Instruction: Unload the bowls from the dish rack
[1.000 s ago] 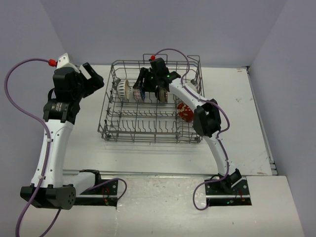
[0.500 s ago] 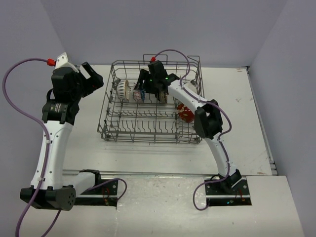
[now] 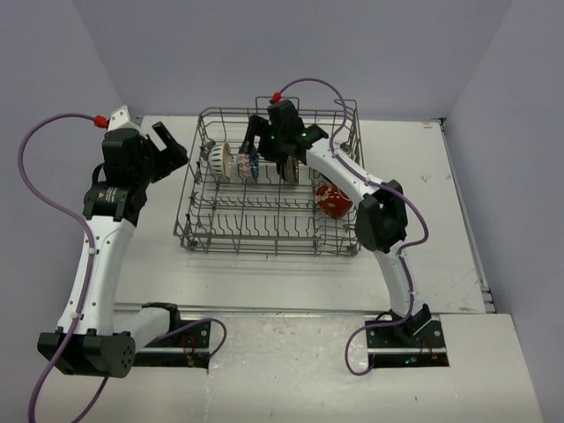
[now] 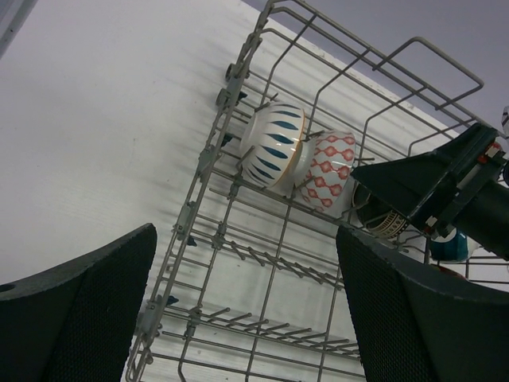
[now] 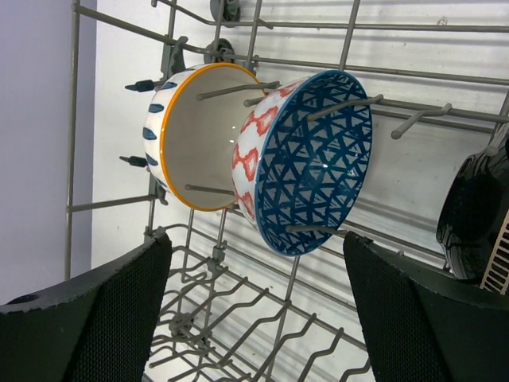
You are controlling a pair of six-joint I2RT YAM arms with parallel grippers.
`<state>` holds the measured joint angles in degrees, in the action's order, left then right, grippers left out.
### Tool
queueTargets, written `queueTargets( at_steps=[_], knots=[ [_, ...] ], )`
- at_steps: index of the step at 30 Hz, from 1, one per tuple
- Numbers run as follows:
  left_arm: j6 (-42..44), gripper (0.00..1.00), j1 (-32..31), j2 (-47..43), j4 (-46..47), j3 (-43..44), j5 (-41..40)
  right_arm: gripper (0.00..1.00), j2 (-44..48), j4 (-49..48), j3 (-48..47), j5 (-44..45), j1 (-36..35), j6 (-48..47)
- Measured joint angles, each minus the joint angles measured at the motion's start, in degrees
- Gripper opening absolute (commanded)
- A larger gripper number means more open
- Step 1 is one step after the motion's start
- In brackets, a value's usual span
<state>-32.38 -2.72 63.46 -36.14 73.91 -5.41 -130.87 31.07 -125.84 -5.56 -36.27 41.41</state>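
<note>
Right tool (image 5: 256, 239) wide above blue-red bowl (image 5: 310, 159); left tool (image 4: 246, 231) wide beside dish rack (image 4: 205, 159) edge.

This is a robot lab test cell rather than a kitchen: plain lavender-grey walls (image 3: 291, 53) box in a bare white table (image 3: 441, 220), and purple cables (image 3: 310, 81) loop off two arms fixed to black mounting plates (image 3: 176, 339) at its near edge. The household things include a wire dish rack (image 3: 269, 240) set straight on the tabletop, spreading ahead of and below the left gripper's fingers (image 4: 79, 318), and patterned bowls (image 5: 310, 159) standing ahead of the right gripper's fingers (image 5: 421, 318).
</note>
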Motion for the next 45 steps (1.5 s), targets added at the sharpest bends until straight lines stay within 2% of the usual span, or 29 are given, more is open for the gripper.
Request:
queueTargets(
  at_steps=[9,16,20,28,45],
  knots=[
    [0.0,0.93,0.0,-0.8,-0.1,-0.5,-2.2,0.83,0.0,-1.1,-0.1,0.8,-0.9,3.9],
    [-0.2,0.91,0.0,-0.9,-2.8,-0.7,-8.1,0.75,-1.7,-1.7,-4.4,2.0,-2.6,5.4],
    [-1.0,0.91,0.0,-0.6,-4.0,-2.1,-10.3,0.75,-2.3,-2.0,-4.6,2.1,-2.6,6.3],
    [-1.5,0.91,0.0,0.1,-4.5,-5.4,-11.1,0.74,-3.1,-2.4,-4.5,3.1,-2.6,7.0],
    [-2.2,0.9,0.0,4.7,-3.4,-8.8,-10.2,0.62,-6.9,-3.8,-4.4,3.0,-2.4,7.3]
  ],
)
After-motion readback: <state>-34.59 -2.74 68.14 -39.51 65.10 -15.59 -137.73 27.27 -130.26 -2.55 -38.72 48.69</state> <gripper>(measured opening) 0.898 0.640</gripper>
